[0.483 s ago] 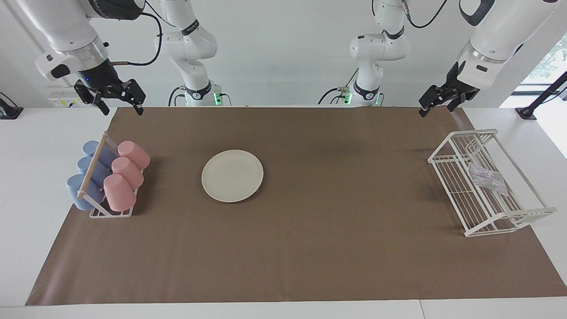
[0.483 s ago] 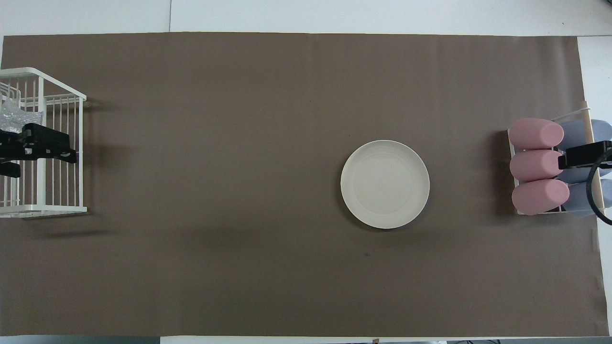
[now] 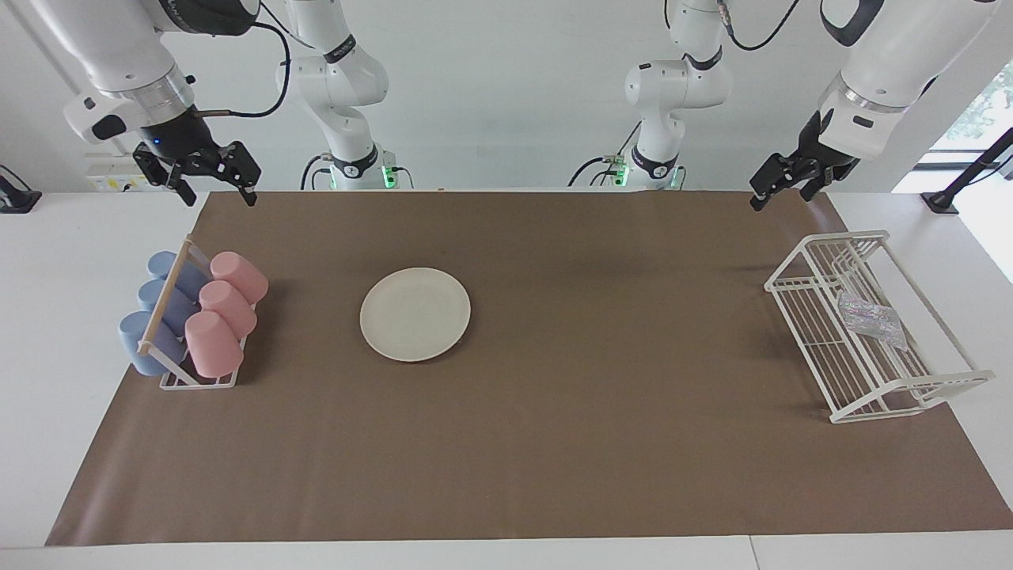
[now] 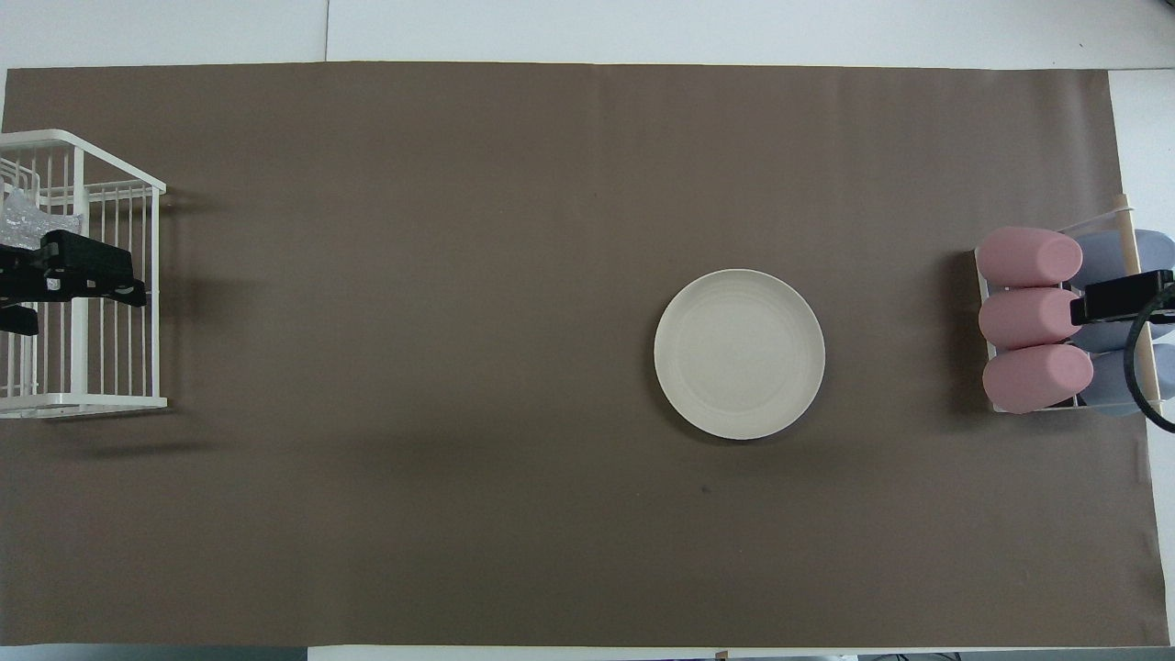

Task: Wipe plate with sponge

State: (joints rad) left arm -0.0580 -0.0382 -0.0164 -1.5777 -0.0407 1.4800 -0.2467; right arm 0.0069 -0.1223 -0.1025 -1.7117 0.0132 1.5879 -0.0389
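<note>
The cream-white plate (image 3: 415, 314) lies flat on the brown mat, toward the right arm's end of the table; it also shows in the overhead view (image 4: 739, 353). The silvery sponge (image 3: 870, 317) lies inside the white wire rack (image 3: 799, 273) at the left arm's end; in the overhead view the sponge (image 4: 23, 220) is partly covered by the left hand. My left gripper (image 3: 779, 198) is open and empty, high over the rack. My right gripper (image 3: 218, 194) is open and empty, high over the cup rack.
A small rack (image 3: 198, 380) holding three pink cups (image 3: 212, 343) and three blue cups (image 3: 146, 340) stands beside the plate at the right arm's end. The brown mat (image 3: 593, 396) covers most of the white table.
My left gripper has drifted slightly over the wire rack toward the sponge. The right gripper, plate and sponge have not visibly moved.
</note>
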